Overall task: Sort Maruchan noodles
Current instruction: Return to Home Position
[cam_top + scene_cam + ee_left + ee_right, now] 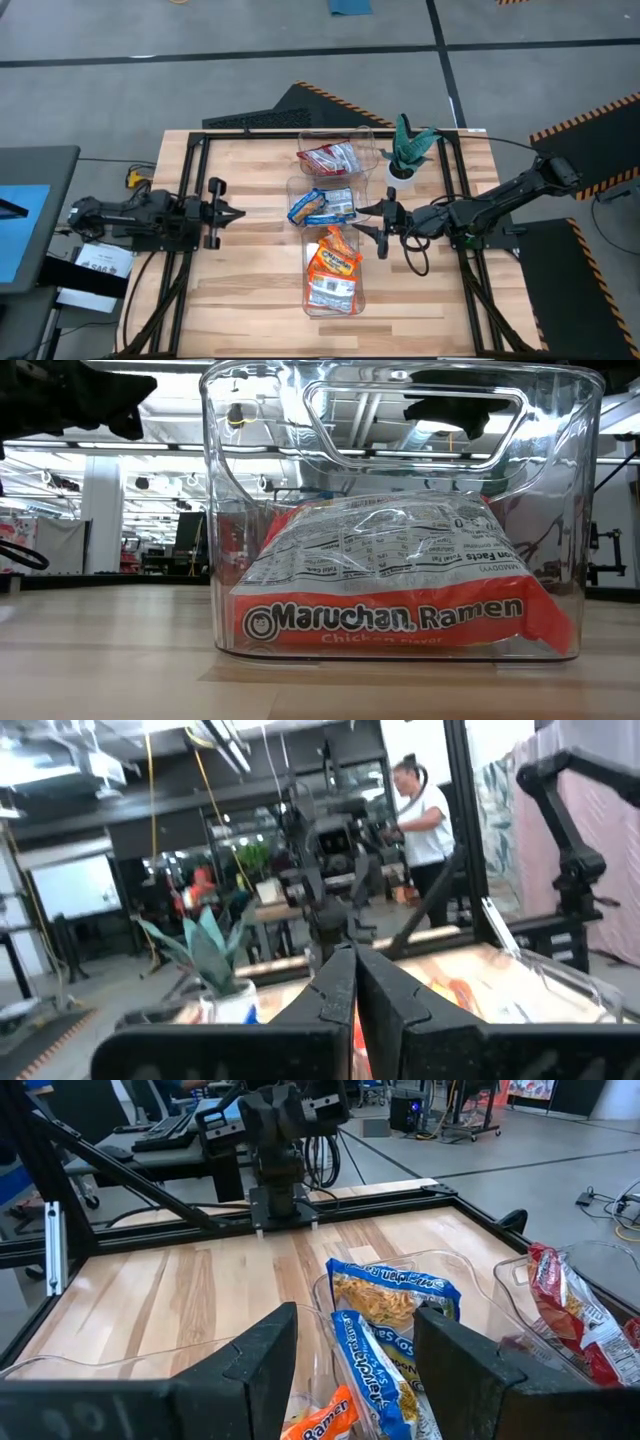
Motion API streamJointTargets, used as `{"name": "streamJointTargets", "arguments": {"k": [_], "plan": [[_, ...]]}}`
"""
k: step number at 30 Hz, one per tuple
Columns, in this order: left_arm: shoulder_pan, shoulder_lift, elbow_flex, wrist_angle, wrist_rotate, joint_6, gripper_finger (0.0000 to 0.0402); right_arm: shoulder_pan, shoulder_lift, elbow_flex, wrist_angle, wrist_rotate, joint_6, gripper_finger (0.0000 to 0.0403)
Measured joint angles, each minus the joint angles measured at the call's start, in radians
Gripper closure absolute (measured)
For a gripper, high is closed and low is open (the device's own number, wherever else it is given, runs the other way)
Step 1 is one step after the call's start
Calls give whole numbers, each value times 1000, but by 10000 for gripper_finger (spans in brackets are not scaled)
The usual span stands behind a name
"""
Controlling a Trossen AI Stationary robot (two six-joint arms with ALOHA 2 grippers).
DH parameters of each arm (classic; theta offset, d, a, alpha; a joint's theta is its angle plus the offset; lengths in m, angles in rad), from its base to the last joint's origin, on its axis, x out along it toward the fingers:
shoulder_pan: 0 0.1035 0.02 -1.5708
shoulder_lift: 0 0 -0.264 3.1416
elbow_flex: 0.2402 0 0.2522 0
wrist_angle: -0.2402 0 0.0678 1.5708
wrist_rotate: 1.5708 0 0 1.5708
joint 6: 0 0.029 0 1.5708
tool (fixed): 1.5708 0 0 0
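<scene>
Three clear bins stand in a row down the table's middle. The far bin (335, 140) holds red Maruchan packets (327, 158) (570, 1315). The middle bin (295, 195) holds blue-and-white packets (322, 206) (390, 1305). The near bin (360, 295) (230, 510) holds orange packets (334, 270) (400, 615), lying at a slant. My left gripper (238, 213) (355, 995) is shut and empty, left of the middle bin. My right gripper (368, 218) (355, 1350) is open and empty, just right of the middle bin and pointing at it.
A small potted plant (406, 150) (215, 960) stands at the far right, beside the far bin. A black metal frame (200, 135) (130, 1210) borders the table. Bare wood lies left of the bins (250, 270). A person (420, 815) stands in the room beyond.
</scene>
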Motion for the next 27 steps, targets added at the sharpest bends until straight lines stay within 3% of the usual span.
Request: {"name": "streamJointTargets", "arguments": {"k": [4, 12, 15, 20, 23, 27], "plan": [[0, -81, 0, -79, 0, -6, 401, 2, 0, 0, 0, 0, 10, 184], [0, -66, -1, -118, -31, -2, 401, 3, 0, 1, -9, 0, -7, 192], [0, -67, -1, -106, -33, 2, 401, 2, -29, 1, -88, 1, -9, 237], [0, -67, -1, -103, -33, 2, 401, -3, -128, 1, -275, 1, 22, 379], [1, -67, -1, -103, -33, 2, 401, -9, -223, -50, -283, -10, 57, 381], [1, -67, -1, -103, -33, 6, 401, -12, -319, -209, -142, -54, 77, 385]]}}
